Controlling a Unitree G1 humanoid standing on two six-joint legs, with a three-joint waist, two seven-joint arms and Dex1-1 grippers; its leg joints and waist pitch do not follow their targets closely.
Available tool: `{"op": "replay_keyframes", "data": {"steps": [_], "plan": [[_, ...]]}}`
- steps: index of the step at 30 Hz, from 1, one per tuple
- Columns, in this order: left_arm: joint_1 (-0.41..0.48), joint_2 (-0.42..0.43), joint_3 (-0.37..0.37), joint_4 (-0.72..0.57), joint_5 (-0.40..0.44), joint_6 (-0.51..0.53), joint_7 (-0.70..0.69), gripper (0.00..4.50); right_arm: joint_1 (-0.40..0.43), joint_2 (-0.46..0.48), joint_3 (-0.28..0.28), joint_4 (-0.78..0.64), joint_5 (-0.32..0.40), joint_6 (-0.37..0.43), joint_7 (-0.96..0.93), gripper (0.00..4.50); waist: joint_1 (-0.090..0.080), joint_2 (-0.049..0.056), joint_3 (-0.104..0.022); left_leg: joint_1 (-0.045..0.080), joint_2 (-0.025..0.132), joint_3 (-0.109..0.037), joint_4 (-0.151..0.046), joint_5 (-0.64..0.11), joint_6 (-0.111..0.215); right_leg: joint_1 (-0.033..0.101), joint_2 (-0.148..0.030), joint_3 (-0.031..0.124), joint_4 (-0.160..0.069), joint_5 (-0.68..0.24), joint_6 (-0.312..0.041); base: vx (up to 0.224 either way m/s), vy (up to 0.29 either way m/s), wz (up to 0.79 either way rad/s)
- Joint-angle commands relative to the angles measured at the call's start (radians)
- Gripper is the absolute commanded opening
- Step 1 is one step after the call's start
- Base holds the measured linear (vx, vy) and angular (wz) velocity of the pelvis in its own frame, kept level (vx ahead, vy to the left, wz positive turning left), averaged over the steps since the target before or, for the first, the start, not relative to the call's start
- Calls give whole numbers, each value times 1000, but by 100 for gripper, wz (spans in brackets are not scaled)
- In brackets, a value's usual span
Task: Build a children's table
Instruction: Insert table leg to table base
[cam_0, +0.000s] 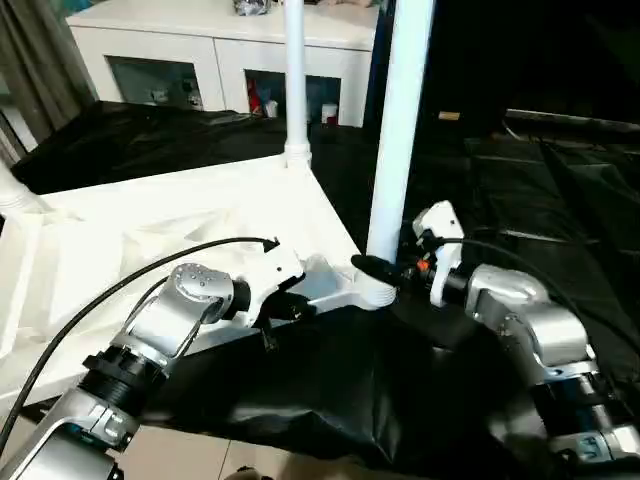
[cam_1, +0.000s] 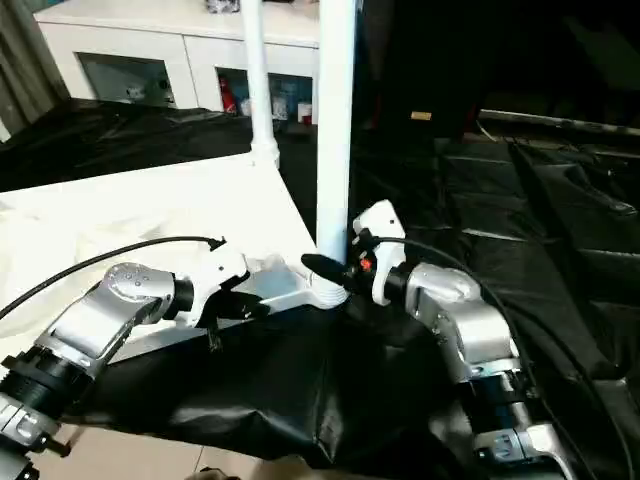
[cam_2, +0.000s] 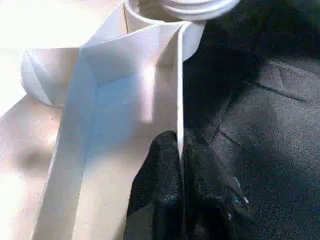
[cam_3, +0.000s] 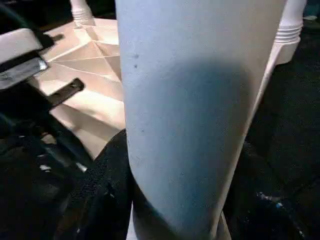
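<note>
The children's table tabletop (cam_0: 150, 230) lies upside down on the black-draped bench (cam_0: 560, 190), ribbed underside up, with its near corner close to the bench's front edge where the black cloth drops toward the floor (cam_0: 180, 455). To the right of that corner the bench is just open black cloth, so plenty of room there. The tabletop's left part runs out of frame.

Left end effector (cam_2: 179, 150) is clamped tight on the thin near rim of the tabletop, one black finger on each side of the wall, just beside the corner socket. Right end effector (cam_0: 385, 272) is wrapped around the base of the near leg (cam_0: 400, 120), which stands upright in that socket; in the right wrist view the fingers (cam_3: 107, 190) sit either side of the tube, though the leg hides the contact points themselves.

Further back, a second leg (cam_0: 294, 80) stands upright in the far corner. Both legs are cut off at the top. Behind the bench is a white cabinet (cam_0: 220, 50) with glass doors.
</note>
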Motion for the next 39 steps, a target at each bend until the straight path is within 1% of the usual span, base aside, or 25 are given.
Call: {"op": "replay_keyframes", "data": {"steps": [1, 2, 3, 4, 6, 8, 15, 17, 23, 24, 25, 26, 27, 31, 33, 36, 37, 38, 39], "plan": [[10, 8, 0, -23, -11, -39, -36, 0, -27, 10, -2, 27, -5, -22, 3, 191, 1, 3, -72, 34, 48, -29, -79, -206, -26, 40, -80, 54, -83, -144, -218, 0, 0, 0], [12, 10, 0, -25, -11, -51, -44, 0, -33, 13, 0, 39, -9, -26, 5, 191, 1, 3, -73, 32, 47, -30, -79, -200, -24, 41, -80, 53, -81, -133, -220, 0, 0, 0], [12, 10, 0, -25, -11, -51, -44, 0, -33, 13, 0, 39, -9, -26, 5, 190, 1, 3, -74, 32, 47, -30, -79, -199, -24, 42, -80, 53, -80, -128, -222, 0, 0, 0], [17, 13, 1, -26, -11, -74, -59, 0, -38, 17, 1, 50, -13, -31, 10, 190, 1, 3, -73, 33, 47, -29, -79, -200, -24, 41, -78, 53, -80, -123, -222, 0, 0, 0], [22, 15, 10, -25, -11, -100, -71, 0, -42, 19, 4, 64, -14, -33, 21, 190, 1, -2, -73, 33, 48, -28, -79, -206, -23, 42, -80, 54, -82, -134, -220, 0, 0, 0], [21, 15, 12, -22, -10, -105, -71, 0, -43, 19, 6, 70, -15, -34, 24, 190, 2, 1, -72, 35, 48, -28, -80, -209, -24, 39, -79, 54, -82, -145, -220, 0, 0, 0], [16, 13, 28, -2, -8, -135, -79, 0, -46, 23, 9, 106, -22, -42, 38, 190, 2, 1, -71, 35, 48, -29, -81, -222, -30, 39, -81, 54, -83, -169, -215, 0, 0, 0], [15, 11, 33, 4, -4, -144, -78, 0, -44, 30, 1, 126, -19, -54, 37, 190, 2, 2, -71, 34, 48, -29, -81, -226, -31, 39, -82, 54, -84, -172, -215, 0, 0, 0], [14, 6, 39, 13, 0, -155, -66, 0, -32, 43, -22, 157, -10, -88, 29, 190, 1, 1, -69, 36, 49, -30, -83, -249, -34, 36, -82, 54, -89, -217, -207, 0, 0, 0], [10, -1, 45, 24, 3, -167, -52, 0, -18, 61, -56, 180, 8, -120, 13, 190, 1, 1, -69, 36, 50, -30, -83, -252, -35, 35, -84, 55, -89, -223, -206, 0, 0, 0], [9, -3, 47, 28, 4, -171, -47, 0, -13, 67, -68, 188, 14, -130, 7, 190, 1, 1, -68, 36, 50, -30, -83, -258, -34, 34, -85, 56, -92, -232, -205, 0, 0, 0], [5, -7, 50, 35, 8, -179, -40, 0, -3, 81, -92, 205, 28, -152, -6, 190, 1, 0, -69, 36, 49, -30, -83, -258, -34, 36, -86, 56, -92, -239, -202, 0, 0, 0], [3, -10, 51, 39, 10, -184, -37, 0, 4, 89, -104, 214, 35, -164, -12, 190, 0, 1, -69, 35, 50, -31, -84, -262, -33, 34, -85, 56, -92, -238, -201, 0, 0, 0], [-6, -18, 56, 52, 16, -195, -28, 0, 45, 117, -127, 243, 35, -240, -38, 190, 0, 1, -67, 36, 50, -31, -86, -272, -32, 33, -85, 54, -95, -262, -196, 0, 0, 0], [-7, -21, 58, 56, 18, -199, -26, 0, 61, 128, -134, 255, 32, -267, -48, 190, 0, 2, -66, 37, 50, -32, -87, -294, -36, 30, -87, 55, -99, -303, -188, 0, 0, 0], [-10, -27, 62, 64, 25, -209, -21, 0, 85, 149, -156, 273, 33, -313, -62, 190, -1, 1, -65, 37, 51, -34, -89, -305, -36, 29, -87, 55, -102, -329, -179, 0, 0, 0], [-11, -30, 64, 68, 28, -213, -18, 0, 98, 157, -164, 275, 35, -334, -67, 190, 0, 5, -65, 37, 51, -35, -90, -309, -37, 28, -89, 55, -103, -332, -178, 0, 0, 0], [-12, -32, 65, 70, 30, -216, -16, 0, 110, 164, -170, 275, 36, -353, -71, 190, 0, 3, -64, 39, 52, -34, -91, -319, -37, 25, -88, 55, -105, -338, -175, 0, 0, 0], [-12, -34, 66, 73, 32, -219, -14, 0, 123, 172, -175, 275, 38, -377, -76, 190, -1, 2, -64, 38, 51, -35, -91, -319, -36, 26, -88, 55, -105, -337, -174, 0, 0, 0]]}}
